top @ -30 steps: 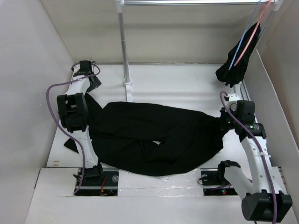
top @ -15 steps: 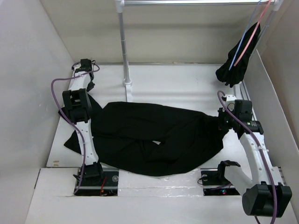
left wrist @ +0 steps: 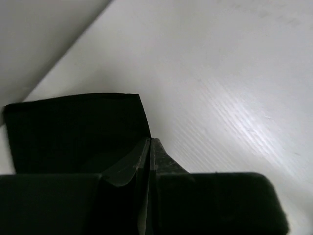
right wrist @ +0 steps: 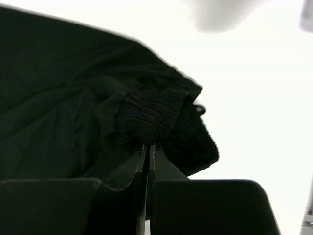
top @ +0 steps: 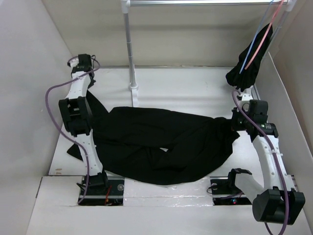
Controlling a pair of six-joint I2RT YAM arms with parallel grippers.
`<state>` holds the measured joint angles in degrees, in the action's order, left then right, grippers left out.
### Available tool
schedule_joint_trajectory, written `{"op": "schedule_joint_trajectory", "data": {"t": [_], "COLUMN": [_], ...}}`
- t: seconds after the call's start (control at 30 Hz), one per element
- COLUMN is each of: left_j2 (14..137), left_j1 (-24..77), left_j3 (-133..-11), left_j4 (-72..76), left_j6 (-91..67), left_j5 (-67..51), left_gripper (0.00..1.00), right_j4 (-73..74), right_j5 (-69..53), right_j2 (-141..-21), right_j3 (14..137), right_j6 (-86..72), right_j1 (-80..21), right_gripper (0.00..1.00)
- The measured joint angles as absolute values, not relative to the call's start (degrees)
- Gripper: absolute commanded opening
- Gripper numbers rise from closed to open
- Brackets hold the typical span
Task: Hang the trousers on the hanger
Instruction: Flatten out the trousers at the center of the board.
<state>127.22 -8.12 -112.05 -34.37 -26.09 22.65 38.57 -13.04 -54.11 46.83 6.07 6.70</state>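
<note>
Black cloth fills the middle of the overhead view: the trousers (top: 161, 147) lie spread across the white tabletop (top: 186, 93), reaching from near the left edge almost to the right edge, their bulk sagging toward the near edge. One narrow end runs up toward the far left corner, where the left arm (top: 77, 115) stands over it. The opposite end is gathered into a bunch by the right edge, under the right gripper (top: 234, 123). The hanger (top: 254, 41), thin and light blue, hangs at a slant from the rail (top: 205, 2) above the far right corner, well apart from the trousers. Just beside it is a pink hanger (top: 265, 34) that carries a small black garment (top: 244, 66). A white pole (top: 130, 49) rises from the far edge, left of centre. From the left wrist, the left gripper (left wrist: 150, 143) has its jaws pressed together on the cloth, and a flat, square-cornered flap of the trousers juts out to their left above bare white tabletop. From the right wrist, the right gripper's jaws are likewise closed tight, pinching a ribbed, puckered fold of the trousers that bulges just beyond the tips. The rest of the cloth slopes away to the left, and the background is washed out bright.
</note>
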Motion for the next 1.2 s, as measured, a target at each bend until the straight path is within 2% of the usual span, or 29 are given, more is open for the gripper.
{"op": "schedule_joint_trajectory", "data": {"t": [0.13,0.27,0.4,0.5,0.63,0.67,0.7,0.73,0.8,0.83,0.97,1.03,1.1,1.2], "left_j2": [116.9,114.39,119.63,129.4,139.04,140.38,140.66,140.66,140.66,140.64,138.63,135.79,133.23,130.02], "left_j1": [-8.27,-9.74,-11.79,-14.31,-16.14,-16.49,-16.78,-16.93,-17.26,-17.28,-17.26,-17.19,-17.12,-17.08], "left_j3": [-110.72,-112.86,-115.94,-117.78,-120.62,-121.38,-122.78,-123.61,-124.55,-124.53,-118.21,-113.34,-110.08,-106.74], "left_j4": [-32.77,-30.83,-29.41,-29.98,-30.35,-29.95,-29.89,-29.91,-29.8,-29.54,-26.2,-24.08,-23.83,-23.18], "left_j6": [-27.35,-27.68,-27.94,-28.64,-30.09,-30.74,-31.18,-31.9,-33.1,-33.61,-35.05,-35.64,-36.03,-36.69], "left_j5": [23.0,23.66,23.7,22.28,19.16,19.68,18.17,17.85,16.25,15.57,12.97,11.75,10.44,8.82], "left_gripper": [0.0,0.0,0.0,0.0,0.0,0.0,0.0,0.0,0.0,0.0,0.0,0.0,0.0,0.0], "right_j4": [38.52,38.59,39.22,39.66,40.97,41.98,43.4,44.97,49.3,50.63,51.33,45.91,38.87,29.87], "right_j5": [-10.07,-6.96,-4.36,-3.7,-7.92,-9.61,-11.22,-12.58,-13.54,-13.56,-11.46,-11.88,-13.76,-17.15], "right_j2": [-55.27,-57.74,-59.42,-59.66,-58.67,-57.98,-57.34,-56.95,-56.8,-56.8,-59.0,-61.1,-64.66,-73.63], "right_j3": [50.04,50.81,51.18,51.11,46.0,43.38,40.69,38.17,35.99,36.23,46.13,51.03,53.58,54.0], "right_j6": [5.76,5.72,5.54,4.97,3.53,3.11,2.66,2.42,2.26,2.26,3.01,3.29,3.46,3.64], "right_j1": [6.72,6.81,8.38,11.62,18.33,19.14,19.31,19.55,19.88,20.29,20.97,21.02,21.06,21.04], "right_gripper": [0.0,0.0,0.0,0.0,0.0,0.06,0.22,0.52,0.77,0.83,0.78,0.69,0.69,0.76]}}
